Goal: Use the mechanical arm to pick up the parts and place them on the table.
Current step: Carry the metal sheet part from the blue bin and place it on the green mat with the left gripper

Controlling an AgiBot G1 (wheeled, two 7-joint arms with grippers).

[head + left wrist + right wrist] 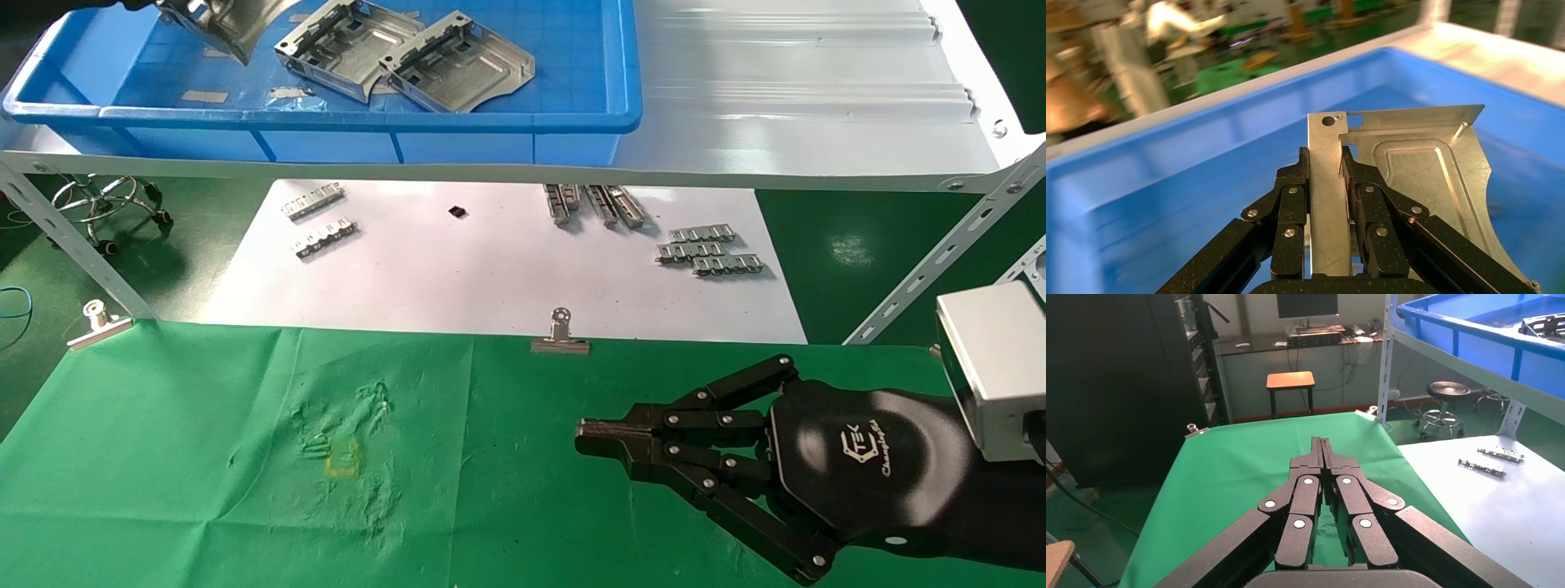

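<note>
My left gripper [1326, 160] is shut on the raised flange of a silver sheet-metal part [1425, 177] and holds it above the floor of the blue bin [1168, 184]. In the head view that part [219, 24] hangs at the bin's far left; the gripper itself is mostly cut off by the picture's edge. Two more parts [343, 45] [462, 69] lie side by side in the bin [327, 118]. My right gripper [584, 437] [1322, 444] is shut and empty, high over the right side of the green table [204, 457], which bears a small yellow square outline [343, 459].
The bin stands on a pale grey ribbed shelf [801, 106] with slanted struts [940, 253]. Below it a white sheet [490, 278] carries narrow toothed strips [709, 249] [323, 216]. Binder clips [560, 335] [98, 322] hold the cloth's far edge. A stool [106, 200] stands at the left.
</note>
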